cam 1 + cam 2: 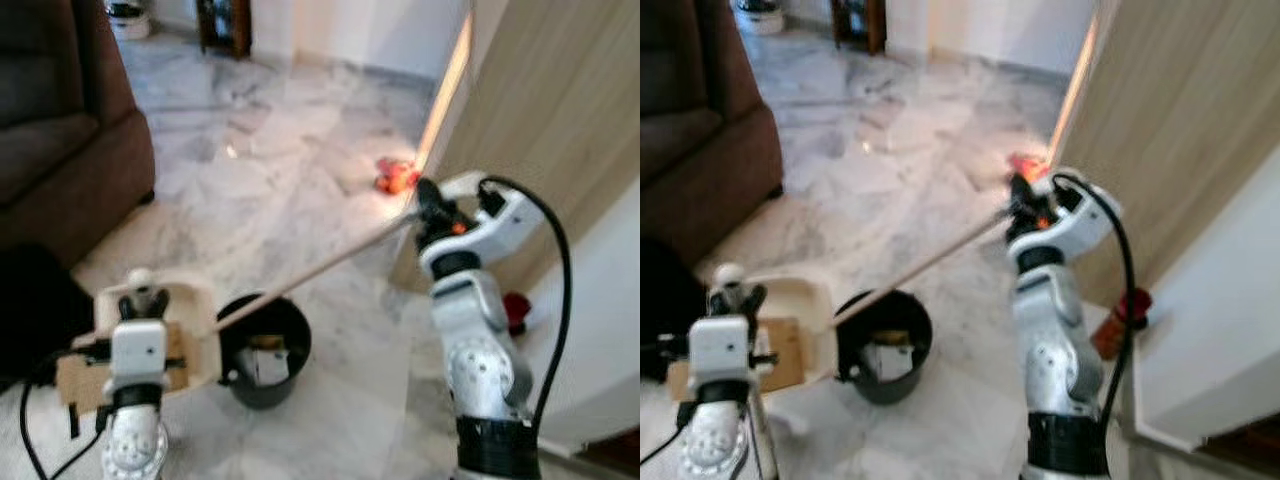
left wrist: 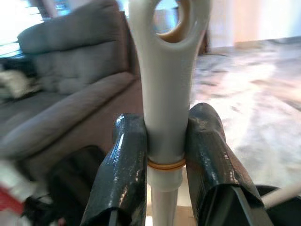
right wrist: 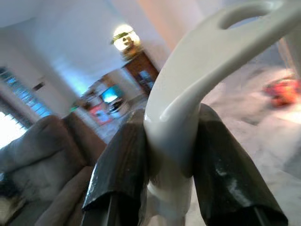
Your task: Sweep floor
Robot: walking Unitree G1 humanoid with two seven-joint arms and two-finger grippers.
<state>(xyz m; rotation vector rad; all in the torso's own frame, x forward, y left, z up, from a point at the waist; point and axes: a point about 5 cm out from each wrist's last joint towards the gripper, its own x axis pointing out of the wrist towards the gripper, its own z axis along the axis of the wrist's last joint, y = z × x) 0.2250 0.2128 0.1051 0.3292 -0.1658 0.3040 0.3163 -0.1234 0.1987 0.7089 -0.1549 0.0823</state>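
My left gripper (image 1: 143,298) is shut on the upright white handle (image 2: 167,70) of a cream dustpan (image 1: 190,305), low at the left. A flat piece of brown cardboard (image 1: 80,378) lies by the pan. Beside it on the marble floor stands a black bin (image 1: 265,350) with scraps inside. A long pale broom stick (image 1: 320,268) slants from the bin's rim up to my right gripper (image 1: 430,207), which is shut on its curved white end (image 3: 188,70). The stick's lower end is hidden behind the pan.
A dark brown sofa (image 1: 60,150) fills the left. A tan door panel (image 1: 560,110) and a white wall (image 1: 610,330) close the right side. Small orange bits (image 1: 397,178) lie on the floor by the door; a red object (image 1: 516,310) sits near my right arm.
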